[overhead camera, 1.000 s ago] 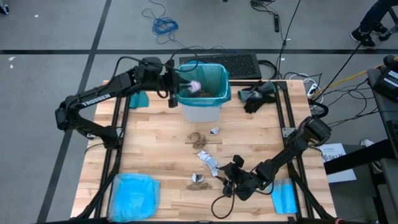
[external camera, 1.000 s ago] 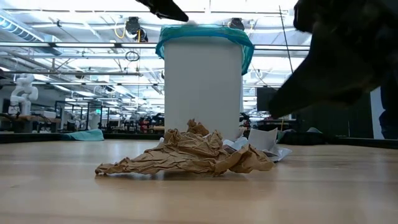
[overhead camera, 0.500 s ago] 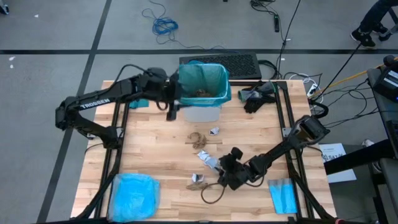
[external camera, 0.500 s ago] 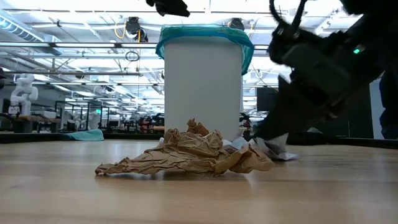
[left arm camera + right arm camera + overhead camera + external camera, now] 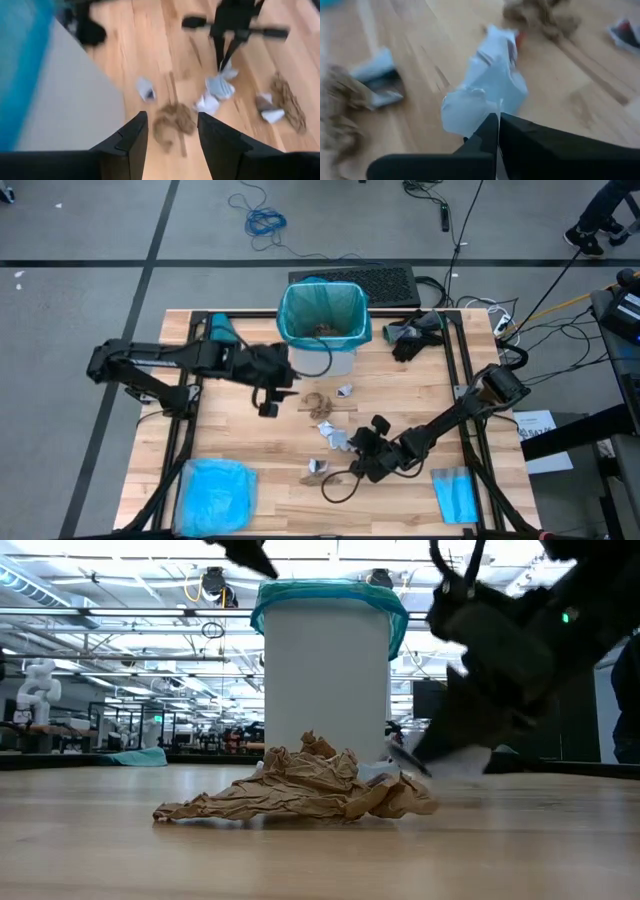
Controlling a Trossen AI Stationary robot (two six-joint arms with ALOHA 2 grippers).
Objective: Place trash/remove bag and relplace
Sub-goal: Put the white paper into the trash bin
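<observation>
The white bin (image 5: pixel 322 352), lined with the teal bag (image 5: pixel 322 310), stands at the table's far middle; some trash lies inside it. More trash lies in front of it: a brown wad (image 5: pixel 320 402), a white scrap (image 5: pixel 344 391), a white wrapper (image 5: pixel 330 436) and a second brown wad (image 5: pixel 318 470). My left gripper (image 5: pixel 268 402) hangs open above the table left of the first wad (image 5: pixel 172 122), touching nothing. My right gripper (image 5: pixel 350 445) is shut on the white wrapper (image 5: pixel 490 80). My right gripper pinches the white wrapper by its near edge (image 5: pixel 492 111) between its two fingertips. The fingers slant down at it from the table's near right. The rest of the wrapper reaches forward past the fingertips, low over the wood; whether it is clear of the table I cannot tell.
A pale blue plastic bag (image 5: pixel 215 495) lies at the near left corner and a folded blue sheet (image 5: pixel 457 495) at the near right. A teal piece (image 5: pixel 222 335) lies far left, dark gear (image 5: pixel 415 335) far right. A cable loop (image 5: pixel 340 485) hangs by my right gripper.
My left gripper has left the bin's rim, swinging toward the near edge and down; the pink scrap seen at its fingers over the bin has gone. My right gripper has moved slightly toward the table's far side to the white wrapper and taken hold of it.
</observation>
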